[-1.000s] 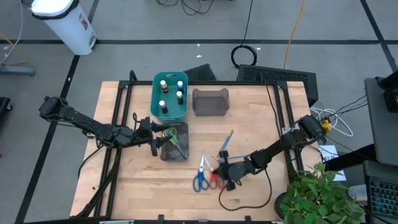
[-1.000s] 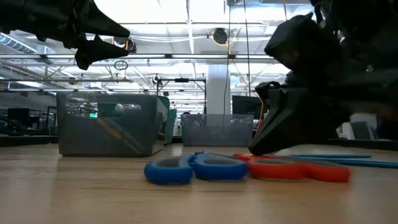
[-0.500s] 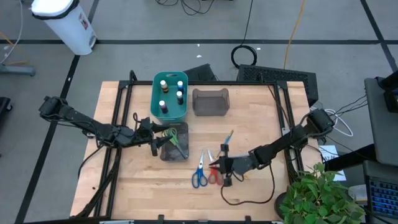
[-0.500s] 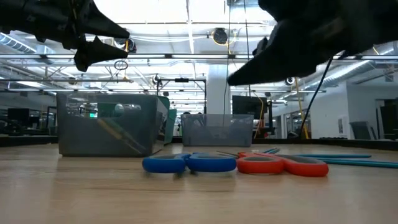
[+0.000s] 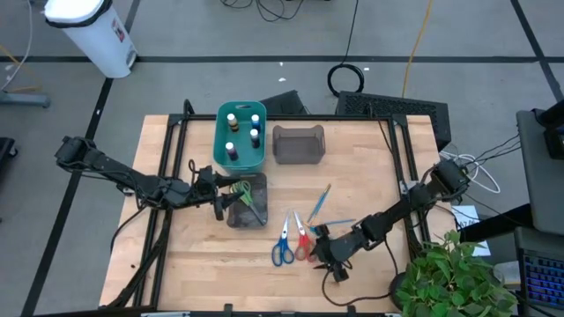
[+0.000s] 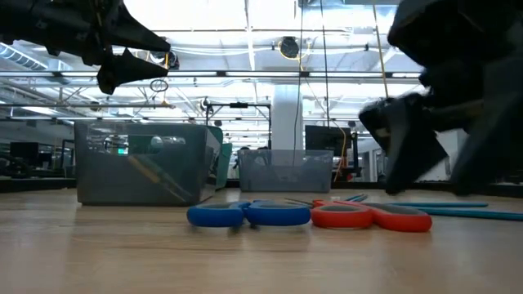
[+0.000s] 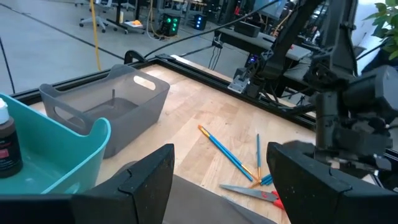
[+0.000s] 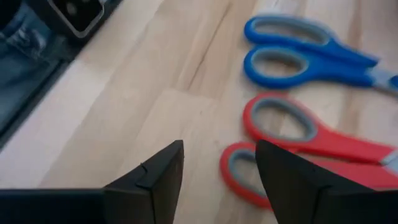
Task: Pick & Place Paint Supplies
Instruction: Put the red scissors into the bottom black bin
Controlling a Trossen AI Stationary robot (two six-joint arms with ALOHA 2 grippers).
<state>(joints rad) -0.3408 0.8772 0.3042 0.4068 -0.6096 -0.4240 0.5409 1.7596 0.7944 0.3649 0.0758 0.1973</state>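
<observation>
Trouble could start at the left, where the left gripper [image 5: 218, 199] hangs with its fingers spread wide and nothing between them, over the near grey bin [image 5: 246, 204] that holds the green-yellow scissors [image 5: 244, 194]; a careless descent might knock that bin's rim or jab the scissors already stowed. Behind it, the teal bin [image 5: 241, 135] carries white-capped paint bottles [image 5: 233, 151], apparently four, upright; beside that, the far grey bin [image 5: 298, 144] appears to hold nothing. On bare wood toward the right lie the blue scissors [image 5: 283, 246] and red scissors [image 5: 301, 243] side by side, with thin blue brushes [image 5: 322, 199] just beyond. The right gripper [image 5: 329, 256] sits low beside the red handles, fingers parted and gripping nothing. Closing from there risks catching one handle loop only, or nudging both pairs together, since their handles lie nearly touching.
</observation>
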